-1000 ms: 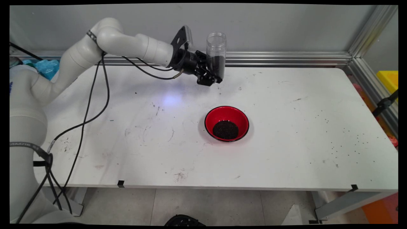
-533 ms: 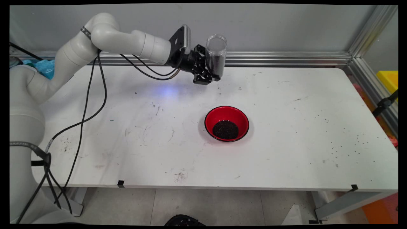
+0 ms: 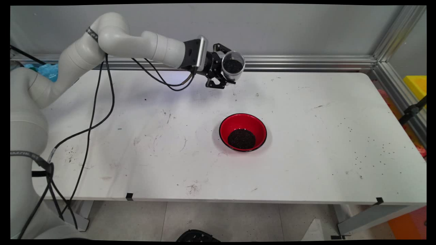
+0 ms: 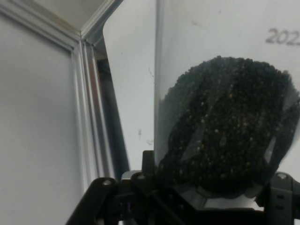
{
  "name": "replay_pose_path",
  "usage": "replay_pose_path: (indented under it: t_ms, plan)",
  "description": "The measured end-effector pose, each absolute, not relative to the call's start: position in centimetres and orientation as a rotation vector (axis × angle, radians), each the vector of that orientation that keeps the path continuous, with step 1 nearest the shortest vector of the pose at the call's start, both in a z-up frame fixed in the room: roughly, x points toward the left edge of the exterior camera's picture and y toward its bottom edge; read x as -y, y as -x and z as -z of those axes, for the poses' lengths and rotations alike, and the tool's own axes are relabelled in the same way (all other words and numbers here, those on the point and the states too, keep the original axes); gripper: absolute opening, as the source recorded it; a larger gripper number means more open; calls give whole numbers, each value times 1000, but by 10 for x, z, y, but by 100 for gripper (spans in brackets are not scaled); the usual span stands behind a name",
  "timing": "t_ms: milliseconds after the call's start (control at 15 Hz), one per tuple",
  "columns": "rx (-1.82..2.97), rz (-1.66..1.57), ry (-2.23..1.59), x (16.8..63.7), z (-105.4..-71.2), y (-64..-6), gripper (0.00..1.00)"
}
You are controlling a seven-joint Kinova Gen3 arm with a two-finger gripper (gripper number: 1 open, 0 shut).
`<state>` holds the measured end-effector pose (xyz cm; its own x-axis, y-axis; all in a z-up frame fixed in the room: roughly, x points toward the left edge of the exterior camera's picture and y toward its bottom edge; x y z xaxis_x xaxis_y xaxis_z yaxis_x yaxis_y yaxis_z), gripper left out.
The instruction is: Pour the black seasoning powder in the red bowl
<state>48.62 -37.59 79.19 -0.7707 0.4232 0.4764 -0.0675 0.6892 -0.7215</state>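
Clear tube [image 4: 225,93]: we see its top cut off by the hand view's upper edge; its base hides behind the tool [image 4: 206,197].

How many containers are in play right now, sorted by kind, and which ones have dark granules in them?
Clear jar, held in the gripper, dark granules inside: 1
Red bowl on the table, dark granules inside: 1
Total: 2 containers, both holding granules.

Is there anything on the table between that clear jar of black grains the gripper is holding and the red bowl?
Nothing visible. The jar hangs tilted in the gripper, above the table's far side; only bare tabletop lies between it and the red bowl.
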Motion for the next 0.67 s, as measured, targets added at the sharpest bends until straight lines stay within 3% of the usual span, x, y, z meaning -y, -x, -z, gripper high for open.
replay_pose_path:
  t_ms: [667]
  plan:
    - [2257, -1288, 692, 371, -790, -458, 0]
